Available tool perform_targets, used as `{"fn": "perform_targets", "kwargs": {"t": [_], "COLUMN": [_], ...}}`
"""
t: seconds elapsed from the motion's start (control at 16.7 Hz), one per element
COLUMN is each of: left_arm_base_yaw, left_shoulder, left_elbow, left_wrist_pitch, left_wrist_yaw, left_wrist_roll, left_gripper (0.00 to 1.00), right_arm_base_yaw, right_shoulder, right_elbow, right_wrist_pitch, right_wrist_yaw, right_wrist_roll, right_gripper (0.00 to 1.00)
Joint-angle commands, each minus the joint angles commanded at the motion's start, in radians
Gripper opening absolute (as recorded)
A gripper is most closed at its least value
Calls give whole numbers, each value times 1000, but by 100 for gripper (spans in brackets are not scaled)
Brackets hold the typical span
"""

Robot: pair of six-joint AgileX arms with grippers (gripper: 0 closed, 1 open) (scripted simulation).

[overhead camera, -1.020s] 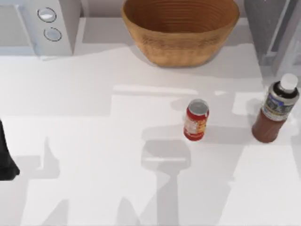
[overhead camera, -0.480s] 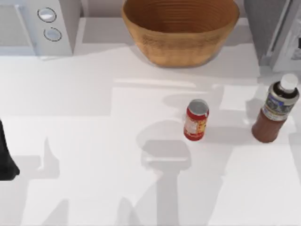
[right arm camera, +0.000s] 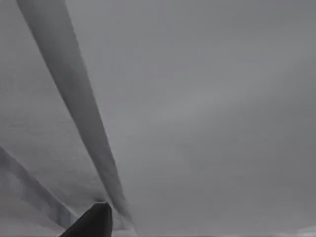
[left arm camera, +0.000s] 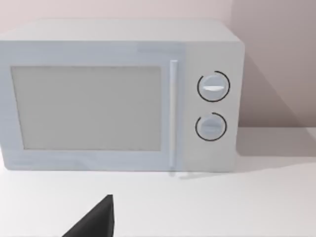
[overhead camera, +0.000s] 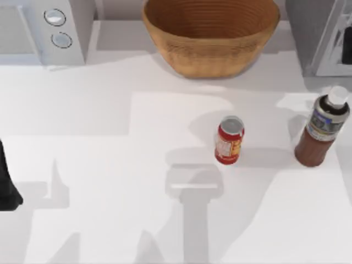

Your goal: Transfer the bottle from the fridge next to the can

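Observation:
The reddish-brown bottle (overhead camera: pixel 320 131) with a white cap stands upright on the table at the right, in front of the fridge (overhead camera: pixel 306 33). The short red can (overhead camera: pixel 229 140) stands upright to the bottle's left, with a clear gap between them. The fridge's pale door panel (overhead camera: pixel 333 50) sits at the right edge, and a dark part of my right arm (overhead camera: pixel 347 52) shows against it. The right wrist view is close to a grey fridge surface (right arm camera: pixel 207 108), with one dark fingertip (right arm camera: pixel 91 222) in view. My left arm (overhead camera: pixel 5 184) is parked at the far left edge.
A woven basket (overhead camera: pixel 211 34) stands at the back middle. A white microwave (overhead camera: pixel 41 30) with two round knobs is at the back left, and the left wrist view faces the microwave (left arm camera: pixel 118 98). Open tabletop (overhead camera: pixel 110 165) lies left of the can.
The fridge's door panel has swung round and now shows more of its pale face. Shadows on the table near the can and bottle have shifted. Bottle, can and left arm have not moved.

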Motion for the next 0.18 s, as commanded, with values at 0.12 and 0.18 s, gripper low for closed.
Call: {"fn": "perform_targets", "kwargs": {"t": [0.12, 0.18], "left_arm_base_yaw": [0, 0], "left_shoulder": [0, 0], "left_elbow": [0, 0], "left_wrist_pitch": [0, 0], "left_wrist_yaw": [0, 0], "left_wrist_roll": [0, 0], "left_gripper": [100, 100], "right_arm_base_yaw": [0, 1], "right_shoulder": [36, 42], "right_elbow": [44, 50], "right_wrist_pitch": [-10, -12], "right_wrist_yaw": [1, 1], "right_wrist_roll": [0, 0], "right_gripper": [100, 100]}}
